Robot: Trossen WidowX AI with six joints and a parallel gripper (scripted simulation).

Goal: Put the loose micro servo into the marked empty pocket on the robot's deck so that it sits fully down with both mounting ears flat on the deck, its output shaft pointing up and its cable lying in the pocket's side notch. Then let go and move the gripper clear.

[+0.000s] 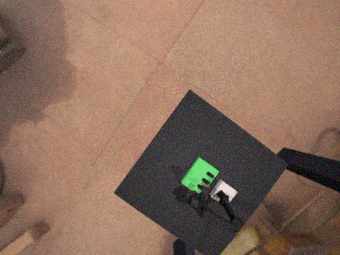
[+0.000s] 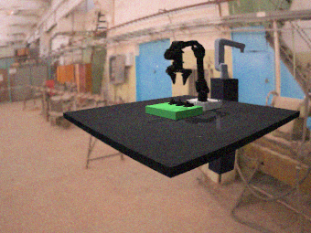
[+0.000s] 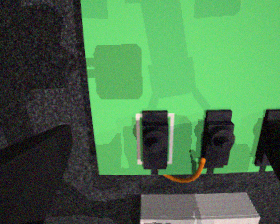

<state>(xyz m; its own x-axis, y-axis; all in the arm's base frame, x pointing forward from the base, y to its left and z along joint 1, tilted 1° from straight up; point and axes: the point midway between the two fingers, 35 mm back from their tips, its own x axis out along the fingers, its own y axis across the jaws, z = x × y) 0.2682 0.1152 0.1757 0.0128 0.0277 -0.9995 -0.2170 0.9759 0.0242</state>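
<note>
The green deck point(image 1: 198, 170) point(image 2: 160, 111) point(image 3: 117, 115) lies on the dark table. A black micro servo point(image 3: 155, 142) stands inside the white outline point(image 3: 172, 142) of the marked pocket at the deck's edge, with its round top face and shaft side towards the wrist camera. It looks upright and straight; whether both ears are flat on the deck cannot be told. A short dark stub shows at its lower end, by the deck edge. My gripper point(image 2: 179, 82) is wide open and empty, raised well above the deck; one finger shows at the left in the wrist view.
More black servos point(image 3: 218, 140) sit in a row to the right of the outlined one. An orange wire point(image 3: 185, 180) loops outside the deck edge between the first two. A pale block point(image 1: 225, 190) point(image 3: 195, 206) lies beside the deck, under the arm's base.
</note>
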